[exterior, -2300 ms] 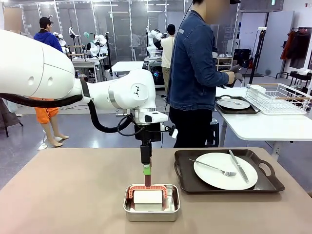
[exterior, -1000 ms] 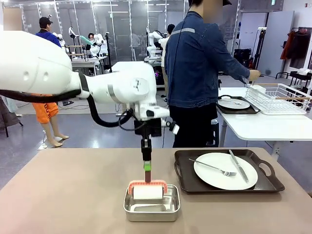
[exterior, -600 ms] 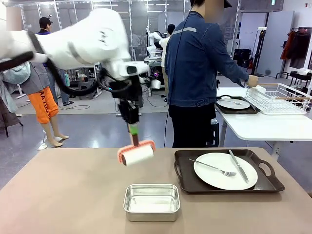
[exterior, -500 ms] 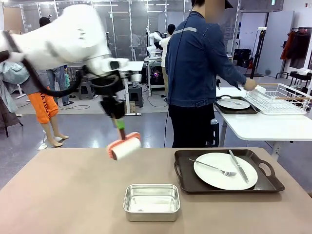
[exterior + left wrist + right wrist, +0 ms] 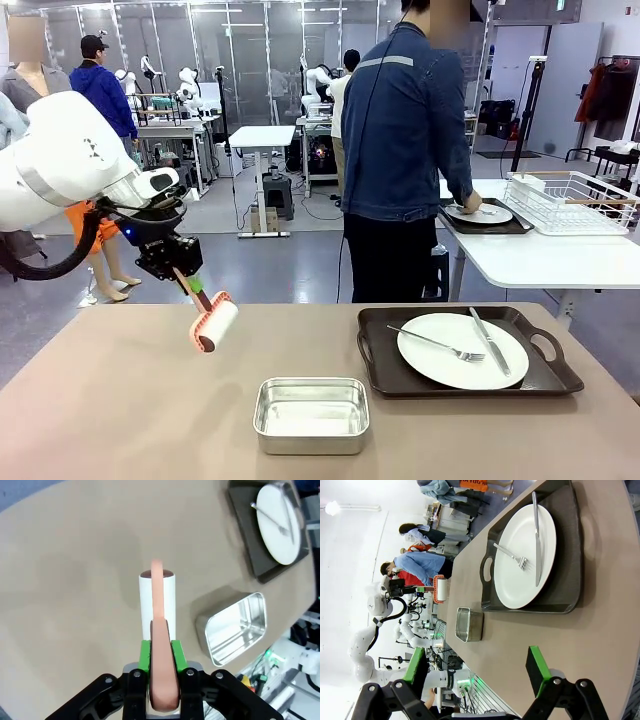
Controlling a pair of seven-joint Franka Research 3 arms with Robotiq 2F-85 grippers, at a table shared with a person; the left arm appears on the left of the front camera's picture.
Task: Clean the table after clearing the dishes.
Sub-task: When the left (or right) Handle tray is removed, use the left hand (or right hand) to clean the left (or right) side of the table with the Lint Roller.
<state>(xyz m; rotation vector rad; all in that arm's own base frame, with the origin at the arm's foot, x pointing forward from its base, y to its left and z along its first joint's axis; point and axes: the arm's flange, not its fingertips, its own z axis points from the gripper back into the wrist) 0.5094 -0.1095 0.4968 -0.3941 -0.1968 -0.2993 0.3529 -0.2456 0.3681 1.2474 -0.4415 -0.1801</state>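
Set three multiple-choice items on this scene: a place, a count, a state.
1. The steel pan stands: A) on the table, left of the tray; B) on the tray; C) on the floor.
2. Cutlery on the tray's plate: A) one piece; B) two; C) four.
3. The left pincer is: A) open, empty; B) shut on the handle of the roller; C) inside the pan.
Answers: 1 A, tabletop shows between them; 2 B, fork and knife; 3 B, green pads clamp the handle.
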